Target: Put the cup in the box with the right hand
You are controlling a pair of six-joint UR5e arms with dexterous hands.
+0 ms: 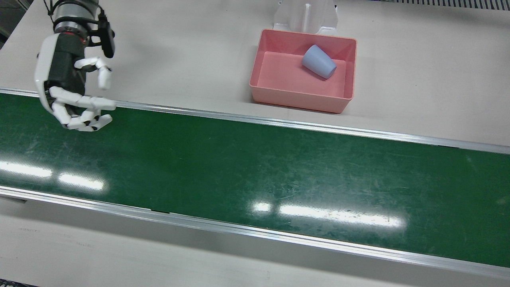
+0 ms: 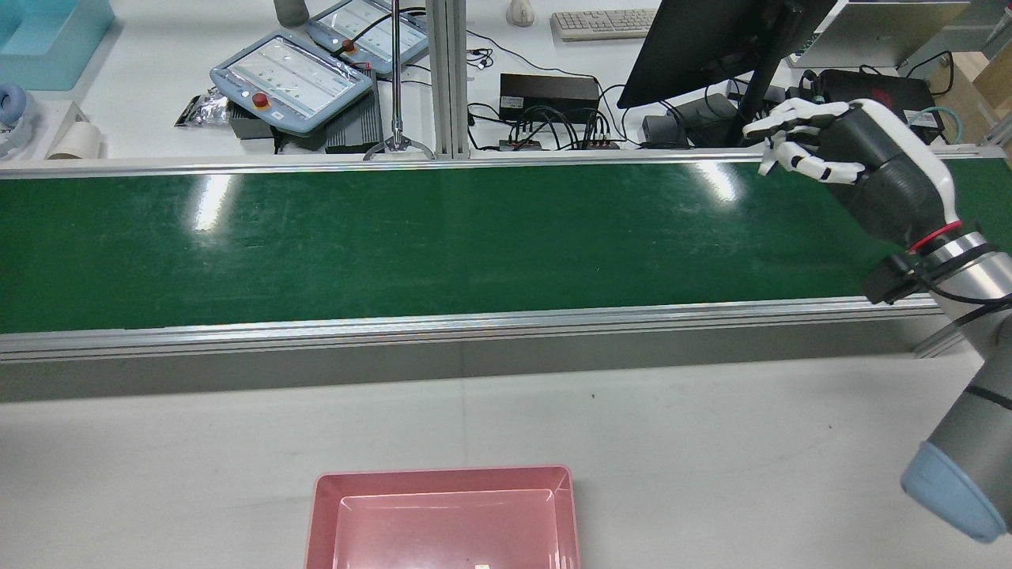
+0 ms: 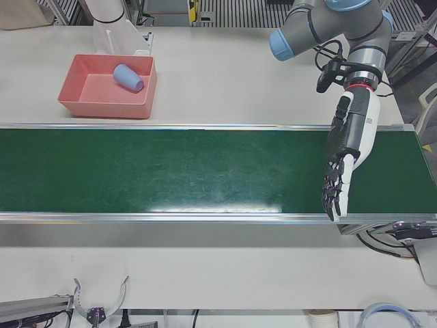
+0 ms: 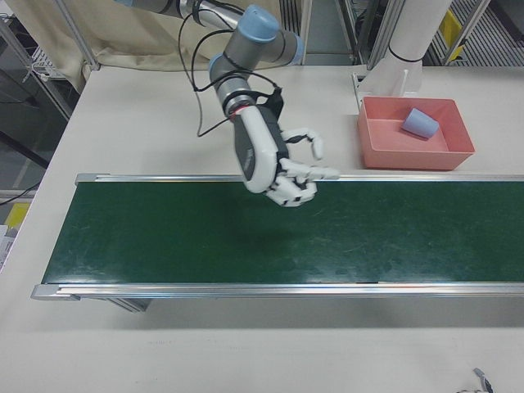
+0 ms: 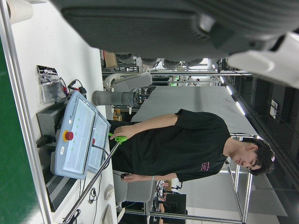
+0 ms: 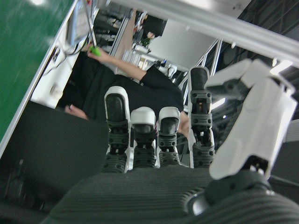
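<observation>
A blue-grey cup [image 1: 318, 61] lies on its side inside the pink box [image 1: 298, 99] on the beige table behind the belt. It also shows in the left-front view [image 3: 128, 76] and the right-front view [image 4: 417, 123]. My right hand [image 1: 75, 91] hangs over the back edge of the green belt, far from the box, fingers loosely curled and apart, holding nothing; it shows in the rear view [image 2: 862, 166] and the right-front view [image 4: 274, 160]. My left hand [image 3: 348, 154] is stretched out flat and empty over the other end of the belt.
The green conveyor belt [image 1: 255, 167] with metal rails runs across the table. A white pedestal [image 1: 305, 16] stands just behind the box. Teach pendants [image 2: 292, 75], cables and a monitor [image 2: 711, 39] lie beyond the belt on the operator's side.
</observation>
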